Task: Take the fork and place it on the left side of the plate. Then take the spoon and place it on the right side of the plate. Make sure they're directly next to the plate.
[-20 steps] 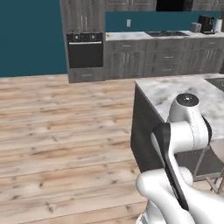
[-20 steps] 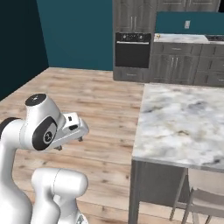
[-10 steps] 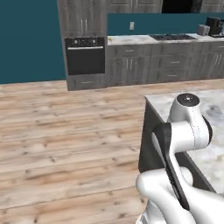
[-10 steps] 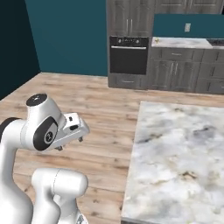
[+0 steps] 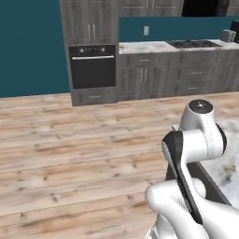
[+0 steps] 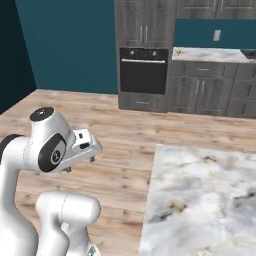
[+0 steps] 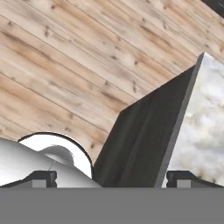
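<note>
Marble island top (image 6: 200, 195) bare beside wood floor (image 5: 70, 154)

You won't find any readable text here: no labels, brands, numbers or signs on the oven (image 5: 92, 65), the cabinets (image 6: 145, 22), the marble counter (image 6: 205, 200) or the arm (image 5: 196, 135).
</note>
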